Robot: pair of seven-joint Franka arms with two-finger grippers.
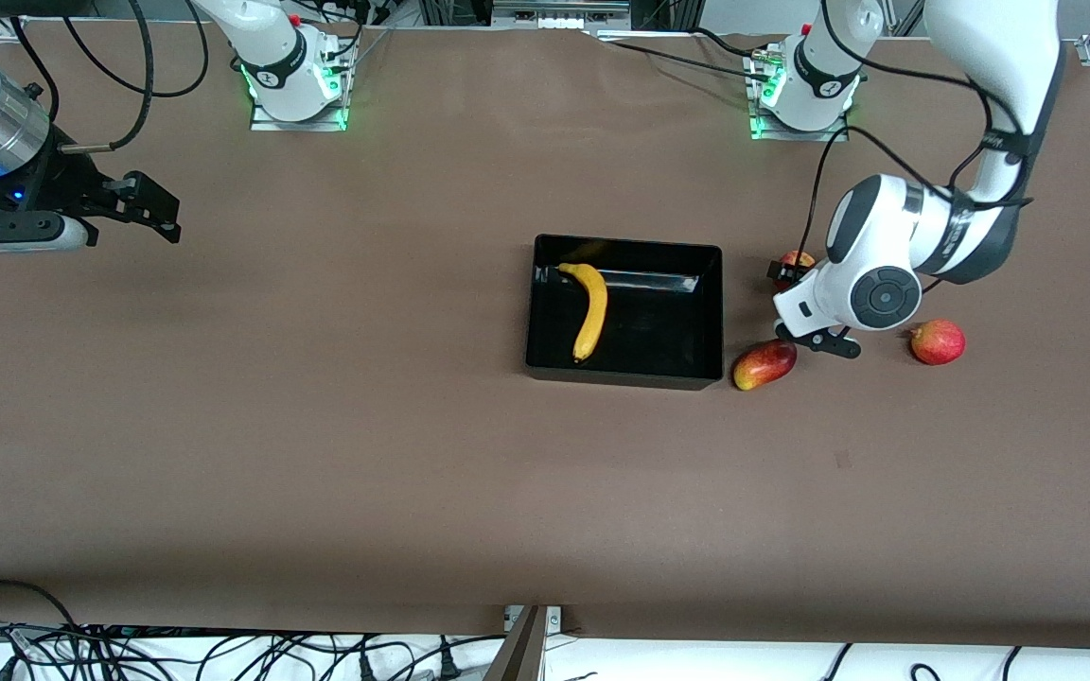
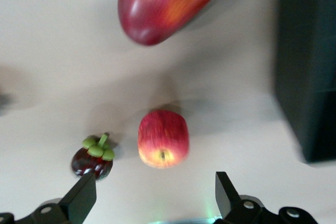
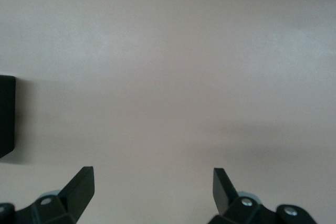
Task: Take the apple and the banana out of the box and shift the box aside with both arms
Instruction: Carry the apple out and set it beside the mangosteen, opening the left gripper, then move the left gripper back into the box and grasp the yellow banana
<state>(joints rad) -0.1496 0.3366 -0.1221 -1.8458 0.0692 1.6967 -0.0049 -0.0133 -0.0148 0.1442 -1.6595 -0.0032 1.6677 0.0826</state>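
The black box [image 1: 625,374] sits mid-table with the yellow banana [image 1: 590,307] lying inside it. Beside the box, toward the left arm's end, lies the small red apple [image 2: 163,138], which has a yellowish patch. In the front view the left hand partly covers the apple [image 1: 798,258]. My left gripper [image 2: 154,179] hangs well above the table just short of the apple, open, with nothing between its fingers. My right gripper [image 1: 152,206] waits open over bare table at the right arm's end, and it [image 3: 152,176] holds nothing.
A red-yellow mango [image 1: 764,364] lies by the box's corner nearest the front camera. A dark mangosteen [image 2: 93,157] sits close beside the apple. Another round red fruit [image 1: 938,341] lies toward the left arm's end. The box wall [image 2: 307,66] stands near the left gripper.
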